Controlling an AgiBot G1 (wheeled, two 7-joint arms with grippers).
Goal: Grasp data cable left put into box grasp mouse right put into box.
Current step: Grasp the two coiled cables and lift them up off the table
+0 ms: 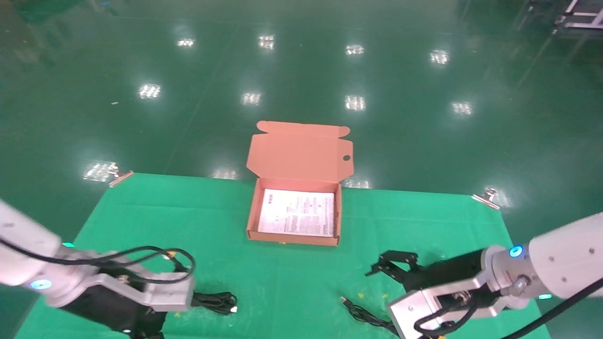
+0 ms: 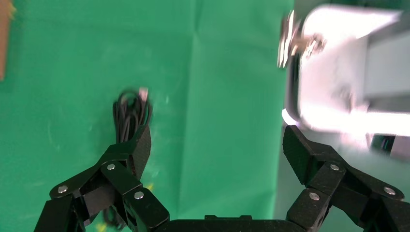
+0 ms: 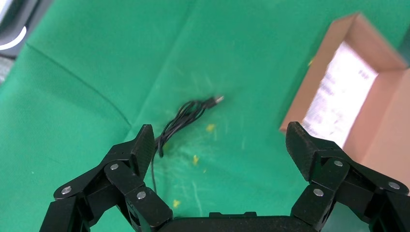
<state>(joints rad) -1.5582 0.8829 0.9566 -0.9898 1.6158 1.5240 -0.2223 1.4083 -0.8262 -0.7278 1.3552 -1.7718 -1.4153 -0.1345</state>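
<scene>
**Spotter:** Where are your arms sitting?

**Operator:** I have the left gripper [image 2: 217, 145] well above the near left part of the green cloth table [image 1: 141, 212], jaws spread wide with nothing between them. The thin black bundled data cable [image 1: 217, 301] lies flat on the cloth below it, one fingertip [image 2: 138, 145] overlapping the bundle's end in my left wrist view. They don't touch.

**Spotter:** And the right?

**Operator:** The right gripper [image 3: 220, 147] hangs over the near right side, jaws also wide and empty. I see a thin black cord with a USB plug [image 3: 186, 118] on the cloth below it; I can't see the mouse body. The shallow orange-brown cardboard box [image 1: 296, 238] stands mid-table, lid up, white printed leaflet [image 1: 297, 213] inside.
</scene>
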